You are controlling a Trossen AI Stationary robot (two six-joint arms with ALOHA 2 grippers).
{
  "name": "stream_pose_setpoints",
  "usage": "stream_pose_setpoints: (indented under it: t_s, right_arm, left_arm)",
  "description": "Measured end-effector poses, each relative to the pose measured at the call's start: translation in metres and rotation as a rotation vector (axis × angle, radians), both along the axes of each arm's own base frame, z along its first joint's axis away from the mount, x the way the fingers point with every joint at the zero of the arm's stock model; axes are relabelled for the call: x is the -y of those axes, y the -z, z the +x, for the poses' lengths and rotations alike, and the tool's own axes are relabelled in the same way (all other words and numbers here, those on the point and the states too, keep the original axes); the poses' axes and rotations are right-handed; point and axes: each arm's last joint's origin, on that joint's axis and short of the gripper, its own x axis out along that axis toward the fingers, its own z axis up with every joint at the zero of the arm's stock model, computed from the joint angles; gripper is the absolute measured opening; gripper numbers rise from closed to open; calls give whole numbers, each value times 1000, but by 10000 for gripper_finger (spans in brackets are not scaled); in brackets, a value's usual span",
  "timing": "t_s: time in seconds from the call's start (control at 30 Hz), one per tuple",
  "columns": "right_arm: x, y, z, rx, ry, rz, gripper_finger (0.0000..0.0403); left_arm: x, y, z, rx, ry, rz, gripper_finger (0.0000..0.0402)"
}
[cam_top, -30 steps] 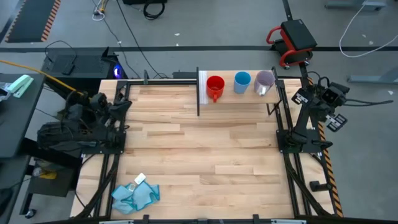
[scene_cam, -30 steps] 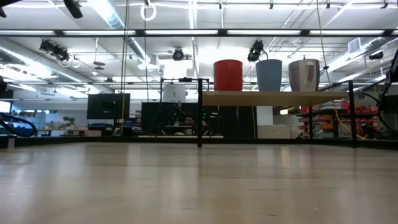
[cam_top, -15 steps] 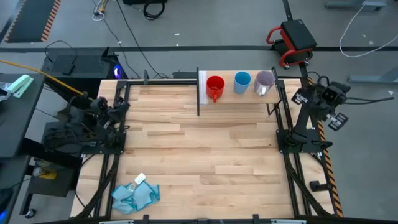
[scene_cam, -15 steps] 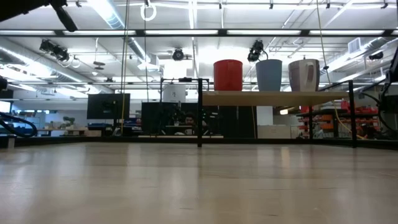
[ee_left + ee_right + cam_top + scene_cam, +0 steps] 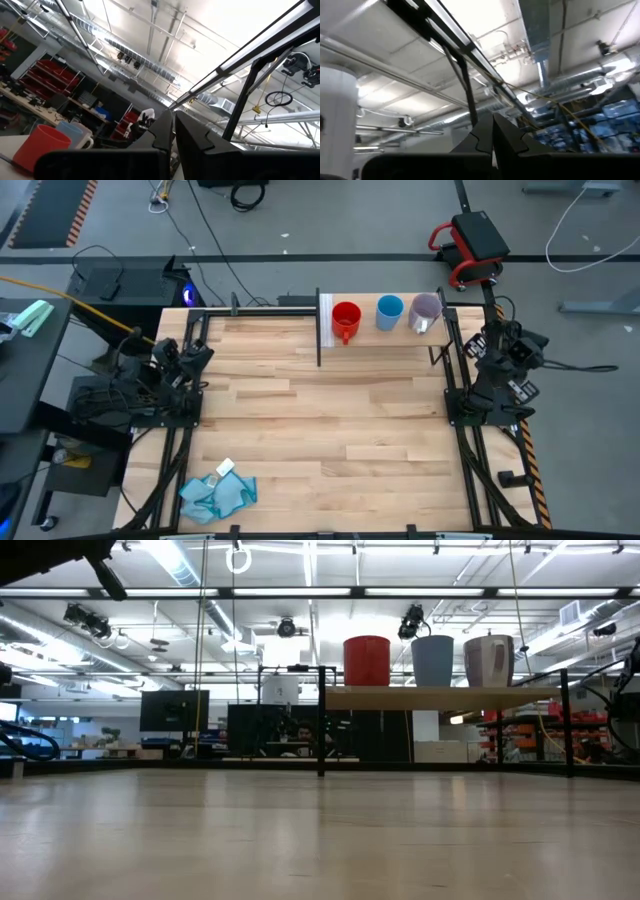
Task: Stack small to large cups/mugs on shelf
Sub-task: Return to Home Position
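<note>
Both grippers are closed with nothing in them. The left gripper (image 5: pixel 173 119) has its two dark fingers pressed together with only a hairline seam between them. It's angled up, so its own camera catches the ceiling and the mugs low in the corner. The right gripper (image 5: pixel 493 121) is the same deal: fingers meeting in the middle, pointed at the ceiling, touching nothing.

All three cups stand upright in a row on the shelf (image 5: pixel 400 335) along the back edge of the table (image 5: pixel 320 420). The red mug (image 5: pixel 346 320) is next to the thin dark panel (image 5: pixel 318 330). The blue cup (image 5: pixel 389 312) is in the middle. The purple mug (image 5: pixel 425 312) is at the end nearest the right arm. They sit close together but apart.

On room to move, the left arm is folded up over the left edge by the black frame rails (image 5: pixel 190 370), well away from the shelf. The right arm is tucked just outside the right edge, near the purple mug's end. Between them it's open wood, with only a blue cloth (image 5: pixel 217 492) near the front left corner.
</note>
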Motion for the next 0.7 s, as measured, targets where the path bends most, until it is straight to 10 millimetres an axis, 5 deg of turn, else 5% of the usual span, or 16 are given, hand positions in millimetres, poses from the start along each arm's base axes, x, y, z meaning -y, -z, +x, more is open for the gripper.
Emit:
stream_pose_setpoints:
  t_s: [0.23, 0.7]
  right_arm:
    - [-2, 3, 1, -18, 19, -15, 13]
    - [-27, 44, 11, -29, -218, -9, 13]
  left_arm:
    - [0, 0, 0, -1, 2, -3, 37]
    - [2, 4, 3, -54, 78, 43, 30]
